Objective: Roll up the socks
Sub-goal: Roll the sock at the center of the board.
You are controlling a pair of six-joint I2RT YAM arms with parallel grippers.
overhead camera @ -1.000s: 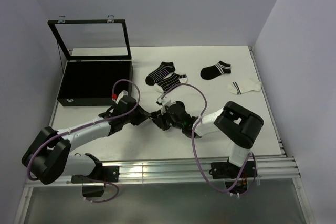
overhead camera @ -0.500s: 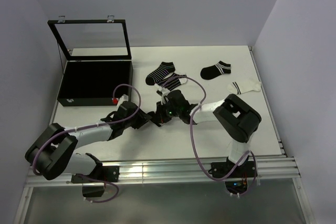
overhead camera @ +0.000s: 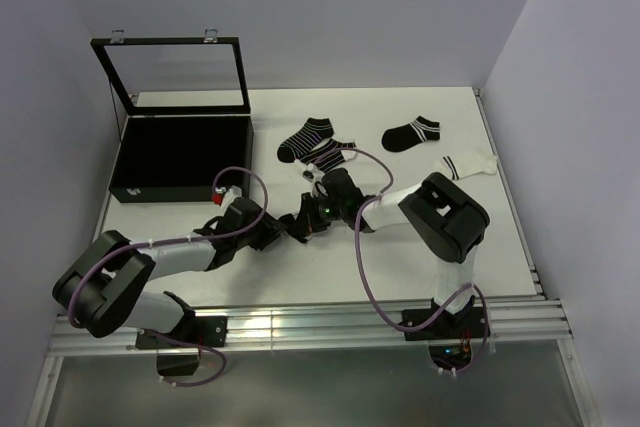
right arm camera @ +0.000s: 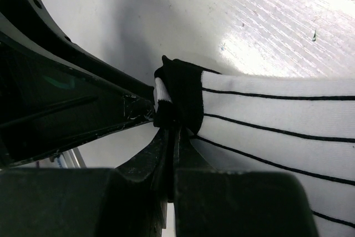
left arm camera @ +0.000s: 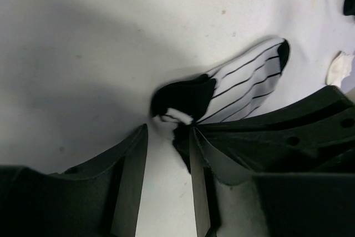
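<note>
A white sock with thin black stripes (right arm camera: 277, 112) lies on the table, its black cuff (left arm camera: 186, 95) bunched up. My right gripper (right arm camera: 173, 129) is shut on that cuff. In the left wrist view, my left gripper (left arm camera: 169, 131) is open just short of the cuff, with bare table between its fingers (left arm camera: 133, 162). From above, the two grippers meet nose to nose, left gripper (overhead camera: 283, 231) and right gripper (overhead camera: 309, 217), hiding most of this sock. Other socks lie flat behind them: two black striped ones (overhead camera: 307, 137) (overhead camera: 331, 155), a black sock (overhead camera: 411, 133) and a white sock (overhead camera: 466, 164).
An open black box (overhead camera: 180, 152) with its glass lid (overhead camera: 175, 72) raised stands at the back left. The right gripper's dark body (left arm camera: 294, 131) crowds the right side of the left wrist view. Walls close in the table (overhead camera: 400, 247) at back and right.
The left gripper's jaws have spread wider. The right gripper has stayed nearly in place with the cuff, and the left gripper has come down.
</note>
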